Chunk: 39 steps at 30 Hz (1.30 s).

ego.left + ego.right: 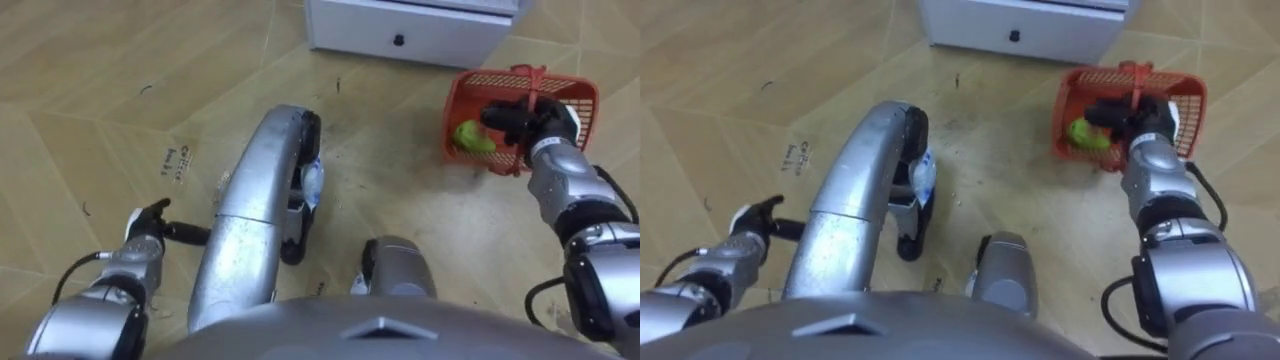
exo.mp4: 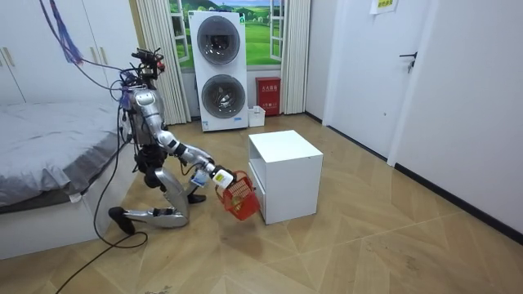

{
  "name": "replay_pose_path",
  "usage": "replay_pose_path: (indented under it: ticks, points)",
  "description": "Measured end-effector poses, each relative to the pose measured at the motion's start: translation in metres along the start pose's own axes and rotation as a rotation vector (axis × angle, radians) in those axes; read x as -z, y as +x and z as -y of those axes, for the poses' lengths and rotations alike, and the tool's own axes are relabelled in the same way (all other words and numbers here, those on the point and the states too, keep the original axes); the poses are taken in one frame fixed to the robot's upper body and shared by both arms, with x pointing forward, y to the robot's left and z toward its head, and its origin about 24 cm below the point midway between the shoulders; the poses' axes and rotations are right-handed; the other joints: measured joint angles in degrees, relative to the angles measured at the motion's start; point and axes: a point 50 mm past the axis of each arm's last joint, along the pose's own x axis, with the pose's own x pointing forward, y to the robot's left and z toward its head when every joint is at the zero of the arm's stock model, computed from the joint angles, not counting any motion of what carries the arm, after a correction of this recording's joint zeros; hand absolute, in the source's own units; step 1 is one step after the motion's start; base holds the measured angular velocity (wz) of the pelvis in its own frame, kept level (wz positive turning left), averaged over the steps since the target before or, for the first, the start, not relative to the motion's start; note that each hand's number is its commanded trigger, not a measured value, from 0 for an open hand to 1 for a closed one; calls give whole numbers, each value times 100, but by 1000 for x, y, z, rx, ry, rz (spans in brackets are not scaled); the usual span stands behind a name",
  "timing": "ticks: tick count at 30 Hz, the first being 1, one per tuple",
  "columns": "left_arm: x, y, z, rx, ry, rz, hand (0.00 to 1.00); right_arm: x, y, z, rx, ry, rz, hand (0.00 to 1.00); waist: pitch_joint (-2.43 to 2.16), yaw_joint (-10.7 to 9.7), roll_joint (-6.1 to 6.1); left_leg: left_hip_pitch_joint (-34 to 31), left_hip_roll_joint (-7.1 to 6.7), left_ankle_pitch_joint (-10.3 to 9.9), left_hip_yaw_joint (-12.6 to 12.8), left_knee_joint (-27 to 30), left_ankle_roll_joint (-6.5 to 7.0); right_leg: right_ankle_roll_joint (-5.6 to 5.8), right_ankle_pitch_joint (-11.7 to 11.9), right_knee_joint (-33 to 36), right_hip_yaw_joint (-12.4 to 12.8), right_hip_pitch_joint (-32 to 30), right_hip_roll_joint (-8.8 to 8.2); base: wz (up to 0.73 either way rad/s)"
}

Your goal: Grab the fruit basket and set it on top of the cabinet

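The red plastic fruit basket point(image 1: 572, 97) hangs tilted just above the wooden floor, in front of the white cabinet. A green fruit point(image 1: 474, 137) lies inside it. My right hand point(image 1: 522, 122) reaches forward with its dark fingers curled round the basket's red handle point(image 1: 535, 78). In the room view I kneel on the floor between the bed and the cabinet, holding the basket point(image 2: 237, 197) out low beside the cabinet's corner. My left hand point(image 1: 150, 226) stays idle at the lower left near my knee, fingers loosely extended and holding nothing.
The white cabinet point(image 1: 400, 30) with a drawer knob stands straight ahead, close to the basket. A bed point(image 2: 49, 155) is behind me, and stacked washing machines point(image 2: 219, 69) stand by the window. Open wooden floor lies on the room view's right.
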Motion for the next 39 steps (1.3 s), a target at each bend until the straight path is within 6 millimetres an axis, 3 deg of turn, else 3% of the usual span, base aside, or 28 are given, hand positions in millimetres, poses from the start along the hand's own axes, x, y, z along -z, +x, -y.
replay_pose_path:
  ticks: [2, 4, 5, 6, 7, 8, 9, 10, 11, 13, 14, 16, 18, 20, 21, 22, 23, 24, 25, 26, 27, 29, 31, 32, 33, 35, 37, 39]
  points:
    - [0, 0, 0, -8, -5, 9, 0, -12, -1, -6, -27, 9, 56, 100, -5, -23, -9, 128, 7, -31, -10, -11, 67, 15, -133, -237, 56, 195, 126, -10]
    - [4, -2, -2, -25, -17, 10, 0, -25, -4, -17, -66, 13, 115, 100, -30, 19, 36, 339, 146, -29, -26, -171, 164, 72, -206, -722, 196, 316, 335, -26]
    - [4, -3, -1, -25, -15, 16, 0, -28, -5, -19, -75, 16, 127, 100, -42, 23, 56, 423, 178, -30, -36, -292, 170, 72, -206, -920, 202, 325, 355, -33]
    - [6, -4, 1, -22, -15, 22, 0, -32, -8, -22, -92, 24, 145, 100, -64, 77, 107, 656, 234, -26, -69, -684, 176, 74, -205, -1470, 203, 356, 375, -42]
    - [13, -6, 4, -21, -16, 9, 0, -33, -10, -25, -106, 23, 158, 100, -117, 130, 186, 944, 268, 3, -139, -1153, 178, 76, -205, -2146, 206, 443, 389, -51]
    - [17, -7, 5, -21, -12, 2, 0, -34, -12, -26, -114, 23, 168, 100, -131, 130, 217, 1120, 303, 57, -153, -1443, 177, 83, -201, -2580, 208, 530, 382, -55]
    - [26, -9, 5, -25, -4, -18, 0, -35, -16, -31, -130, 31, 184, 100, -151, 135, 227, 1494, 286, 205, -156, -2044, 156, 133, -175, -3459, 209, 768, 367, -50]
    - [37, -12, 5, -34, -6, -44, 0, -36, -19, -34, -146, 36, 199, 100, -171, 117, 246, 1878, 280, 379, -149, -2690, 141, 252, -9, -4335, 217, 1010, 367, -39]
    - [42, -13, 5, -41, -9, -56, 0, -35, -20, -35, -150, 39, 200, 100, -180, 93, 262, 2093, 274, 472, -139, -3007, 153, 266, 234, -4698, 210, 1119, 361, -24]
    - [58, -19, 5, -51, 1, -87, 0, -29, -28, -35, -162, 47, 204, 100, -224, 70, 273, 2970, 234, 823, -137, -4243, 168, 306, 1168, -6182, 157, 1682, 342, -21]
    - [62, -20, 4, -55, 7, -94, 0, -29, -31, -35, -167, 50, 211, 100, -239, 87, 257, 3165, 224, 904, -130, -4534, 165, 332, 1383, -6507, 128, 1804, 320, -40]
    - [71, -22, 2, -67, 28, -116, 0, -36, -38, -38, -183, 88, 256, 100, -256, 133, 240, 3844, 190, 1206, -138, -5540, 147, 404, 2098, -7422, 64, 2139, 245, -37]
    - [75, -23, 0, -72, 27, -131, 0, -43, -42, -40, -197, 85, 291, 100, -254, 173, 256, 4290, 190, 1365, -297, -6064, 115, 367, 1965, -7807, -82, 2143, 178, -46]
    - [87, -28, 0, -79, 8, -163, 0, -46, -46, -42, -217, 75, 317, 100, -260, 206, 359, 4697, 195, 1452, -720, -6344, 14, 308, 1641, -8254, -260, 2092, 149, -65]
    - [96, -31, 0, -82, -1, -191, 0, -50, -50, -44, -227, 70, 344, 100, -281, 168, 474, 4862, 236, 1485, -1000, -6381, -38, 340, 1471, -8766, -400, 2092, 116, -55]
    - [102, -33, -4, -92, -12, -214, 0, -54, -53, -45, -235, 78, 369, 100, -286, 106, 537, 4941, 326, 1502, -1050, -6249, -71, 392, 1489, -9220, -458, 2246, 216, -42]
    - [104, -33, -6, -100, -20, -227, 0, -57, -55, -46, -239, 87, 381, 100, -251, 73, 561, 4917, 379, 1535, -973, -6066, -65, 391, 1563, -9345, -418, 2360, 300, -27]
    - [105, -34, -9, -107, -18, -237, 0, -58, -55, -46, -233, 119, 388, 100, -162, 55, 630, 4694, 478, 1601, -704, -5635, 4, 363, 1612, -9318, -371, 2514, 335, 4]
    - [102, -33, -5, -97, -20, -234, 0, -60, -54, -38, -209, 147, 391, 100, -251, -26, 554, 4592, 225, 1724, -489, -6206, 75, 385, 1597, -9131, -394, 2452, 266, 15]
    - [97, -32, -1, -88, -24, -222, 0, -62, -53, -35, -198, 151, 397, 100, -300, -88, 611, 4602, 174, 1773, -327, -6539, 279, 388, 1596, -8958, -426, 2367, 253, 58]
    - [96, -32, -1, -90, -23, -219, 0, -62, -53, -34, -175, 173, 399, 100, -293, -172, 490, 4695, 92, 1825, -59, -6694, 391, 387, 1646, -8580, -463, 2222, 92, 49]
    - [88, -29, 1, -84, -25, -206, 0, -61, -54, -37, -181, 179, 398, 100, -298, -129, 419, 4939, -2, 1823, 47, -6988, 434, 329, 2080, -7973, -508, 1917, -57, 22]
    - [79, -27, 1, -89, -7, -174, 0, -60, -56, -42, -199, 186, 400, 100, -296, -130, 431, 5411, -127, 1839, -33, -7404, 464, 156, 3009, -7339, -609, 1718, -136, 13]
    - [77, -27, 0, -90, -2, -166, 0, -59, -56, -42, -203, 185, 397, 100, -291, -123, 448, 5546, -137, 1842, -91, -7504, 469, 177, 3145, -7250, -611, 1708, -125, 13]
    - [73, -26, 0, -92, 5, -150, 0, -58, -56, -43, -214, 183, 397, 100, -275, -120, 494, 5781, -136, 1845, -196, -7699, 468, 222, 3057, -7118, -586, 1644, -92, 9]
    - [69, -25, 1, -88, 15, -138, 0, -59, -57, -43, -224, 175, 404, 100, -268, -117, 582, 6088, -99, 1893, -271, -7991, 460, 232, 2617, -6994, -612, 1339, -4, 2]
    - [66, -25, 4, -74, 32, -118, 0, -58, -57, -40, -219, 173, 397, 100, -281, -120, 700, 6415, -30, 1936, -314, -8304, 440, 213, 2208, -7424, -622, 881, 125, -5]
    - [68, -26, 6, -64, 40, -114, 0, -50, -57, -39, -215, 159, 364, 100, -275, -91, 764, 6699, 56, 1964, -322, -8554, 394, 177, 2100, -8126, -621, 749, 263, -7]
